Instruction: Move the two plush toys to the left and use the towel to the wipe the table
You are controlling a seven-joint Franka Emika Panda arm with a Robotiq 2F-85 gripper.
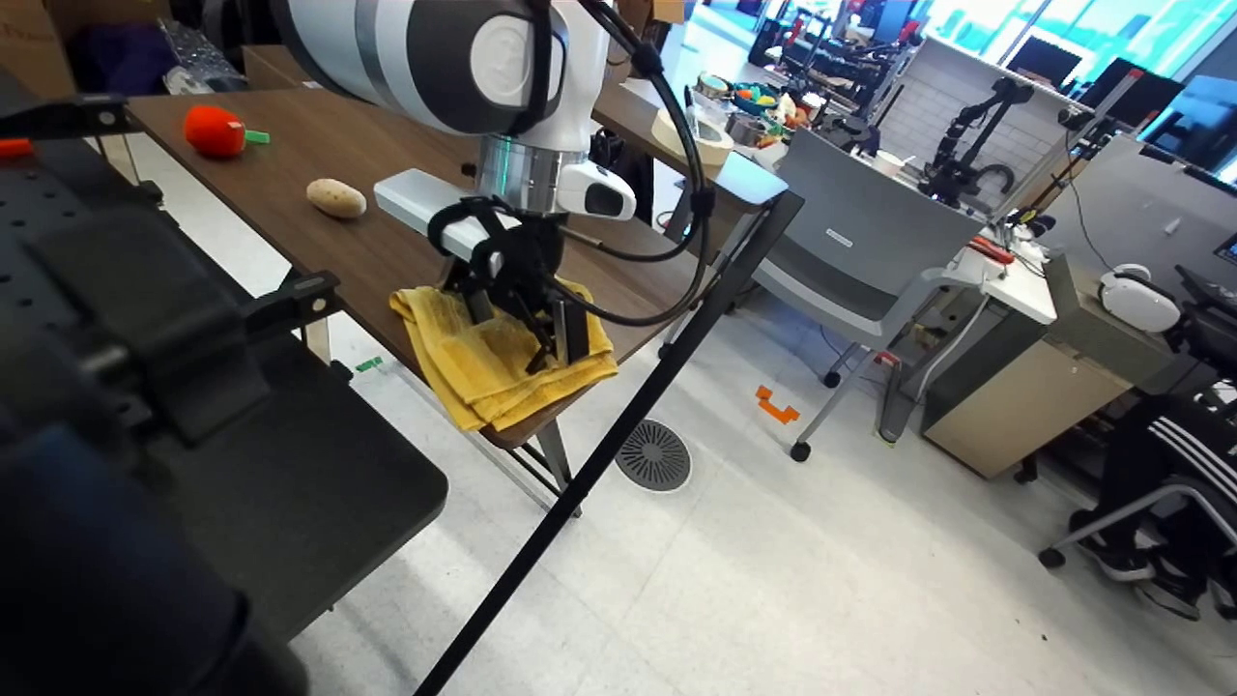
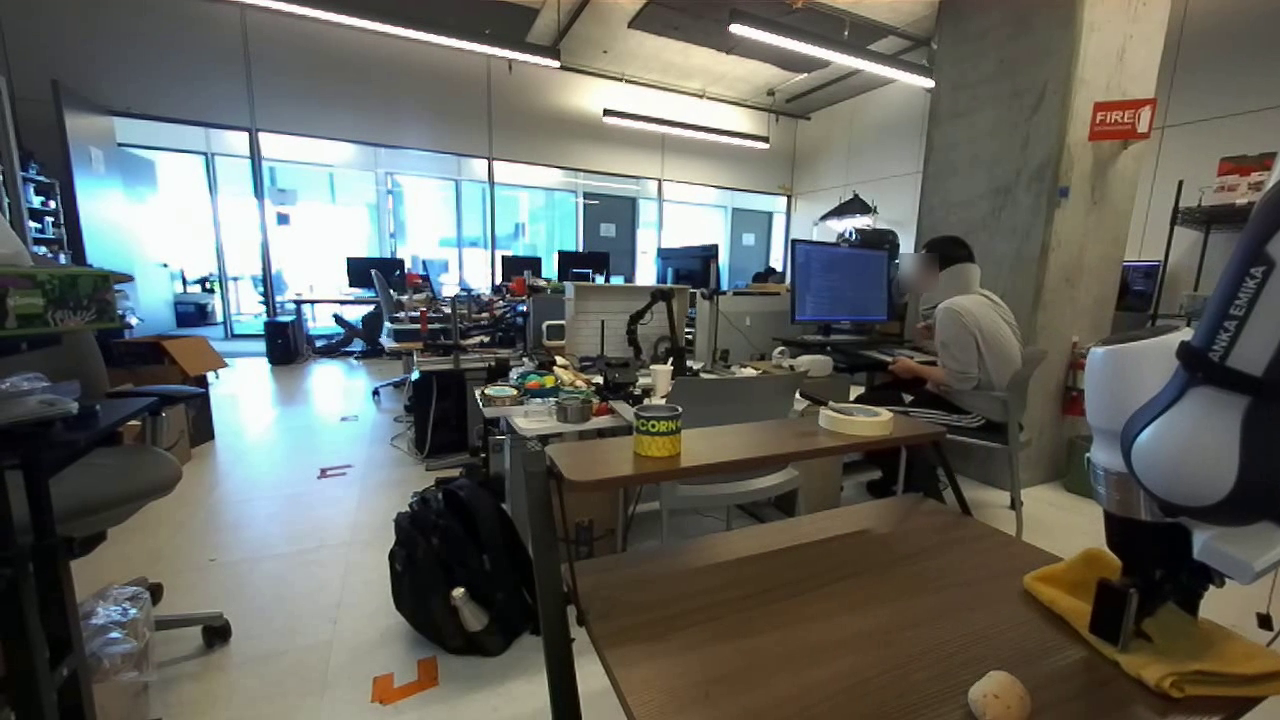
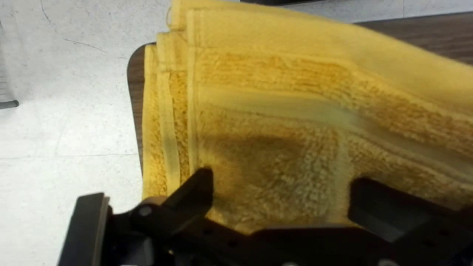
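Observation:
The yellow towel (image 1: 440, 333) lies folded on the table's end corner, its edge hanging over, in both exterior views (image 2: 1068, 585). It fills most of the wrist view (image 3: 266, 33). My gripper (image 3: 281, 180) is open, its fingers wide apart, pointing down at the towel. The fingertips are at the towel's surface; I cannot tell how hard they press. The gripper also shows in an exterior view (image 1: 527, 333). A tan potato-like toy (image 1: 336, 198) lies on the table beyond the towel, also in an exterior view (image 2: 998, 696). A red round toy with a green stem (image 1: 215, 131) lies farther along.
The brown table (image 2: 820, 600) ends just beyond the towel, with floor below. A raised shelf (image 2: 760, 455) along it holds a corn can (image 2: 657, 432) and a tape roll (image 2: 855, 420). A black platform (image 1: 319, 483) stands beside the table. A dark pole (image 1: 618, 445) crosses an exterior view.

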